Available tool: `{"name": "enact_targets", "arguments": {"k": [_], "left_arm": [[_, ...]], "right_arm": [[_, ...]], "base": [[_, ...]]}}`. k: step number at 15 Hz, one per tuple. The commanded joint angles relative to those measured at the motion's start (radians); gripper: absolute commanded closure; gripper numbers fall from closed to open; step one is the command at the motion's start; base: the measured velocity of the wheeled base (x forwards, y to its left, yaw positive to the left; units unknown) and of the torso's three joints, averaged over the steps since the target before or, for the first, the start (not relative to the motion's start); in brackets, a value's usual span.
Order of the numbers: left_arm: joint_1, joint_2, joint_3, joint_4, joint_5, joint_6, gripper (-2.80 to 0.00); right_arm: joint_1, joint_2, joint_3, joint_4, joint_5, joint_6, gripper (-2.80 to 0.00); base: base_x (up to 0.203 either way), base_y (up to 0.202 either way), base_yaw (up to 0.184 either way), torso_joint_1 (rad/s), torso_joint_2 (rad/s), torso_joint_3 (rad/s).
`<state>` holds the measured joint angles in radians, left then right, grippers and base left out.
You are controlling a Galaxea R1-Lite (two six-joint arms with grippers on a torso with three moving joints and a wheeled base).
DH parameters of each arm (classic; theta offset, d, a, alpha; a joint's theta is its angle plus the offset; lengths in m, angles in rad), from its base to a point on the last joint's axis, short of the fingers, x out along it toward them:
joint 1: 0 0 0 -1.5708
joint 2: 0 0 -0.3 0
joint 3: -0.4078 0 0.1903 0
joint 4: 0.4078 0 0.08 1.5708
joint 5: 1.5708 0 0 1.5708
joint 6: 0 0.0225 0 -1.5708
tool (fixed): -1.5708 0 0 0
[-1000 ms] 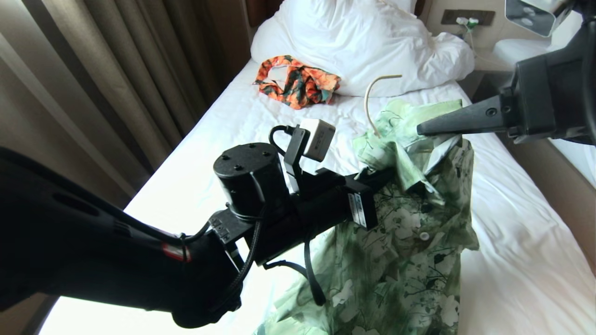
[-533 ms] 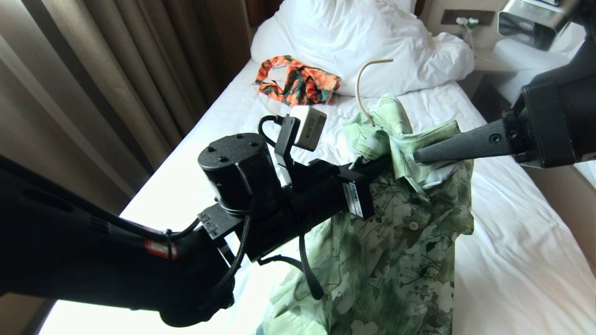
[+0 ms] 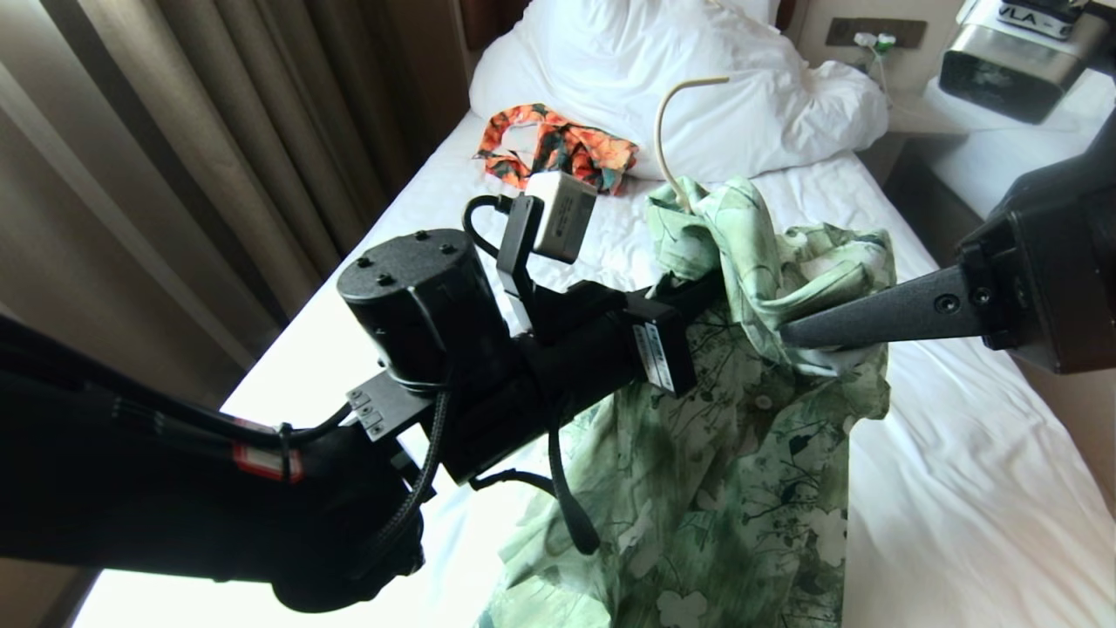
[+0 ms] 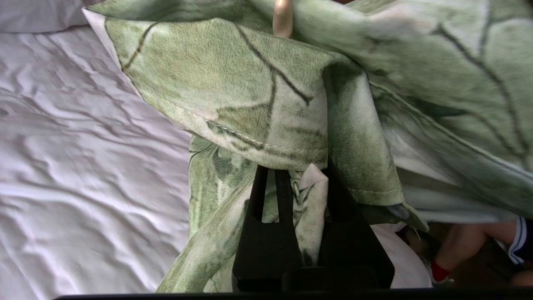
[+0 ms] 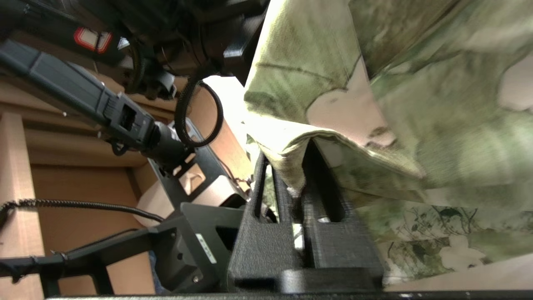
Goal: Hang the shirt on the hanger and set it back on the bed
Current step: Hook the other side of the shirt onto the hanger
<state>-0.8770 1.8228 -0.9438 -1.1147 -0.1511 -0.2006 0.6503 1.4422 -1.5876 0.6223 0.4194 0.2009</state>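
Overhead, both the left gripper (image 4: pixel 297 183) and right gripper (image 5: pixel 297 166) pinch the shirt (image 3: pixel 741 488); legible writing 'VLA-' at top right.

Matte black left arm (image 3: pixel 174 488) with red-and-white sticker, braided black cables, cylindrical joint cap (image 3: pixel 410 279) with four screws, white wrist camera (image 3: pixel 562 214) at 12 o'clock, tapered black right fingers (image 3: pixel 872 318), one screw

shirt (image 3: pixel 750 453): green-white floral, bunched at collar, hanging off my grip above bed | hanger (image 3: pixel 667 139): cream hook poking up from collar | bed (image 3: pixel 959 488): wrinkled white sheet, pillows far
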Motion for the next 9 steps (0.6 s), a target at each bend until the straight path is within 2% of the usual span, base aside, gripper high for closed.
{"name": "enact_targets", "arguments": {"k": [1, 6, 9], "left_arm": [[-0.002, -0.015, 0.001, -0.007, -0.001, -0.002, 0.0], [-0.002, -0.031, -0.001, -0.005, -0.001, 0.0, 0.0], [0.0, -0.037, -0.001, -0.002, -0.001, 0.009, 0.0]], "right_arm": [[0.003, -0.007, 0.006, 0.002, 0.003, 0.0, -2.8], [0.022, -0.017, 0.009, 0.006, 0.002, 0.002, -2.8], [0.037, -0.044, 0.002, 0.064, 0.002, 0.003, -2.8]], "base": [[0.0, 0.0, 0.0, 0.0, 0.0, 0.0], [0.0, 0.0, 0.0, 0.0, 0.0, 0.0], [0.0, 0.0, 0.0, 0.0, 0.0, 0.0]]}}
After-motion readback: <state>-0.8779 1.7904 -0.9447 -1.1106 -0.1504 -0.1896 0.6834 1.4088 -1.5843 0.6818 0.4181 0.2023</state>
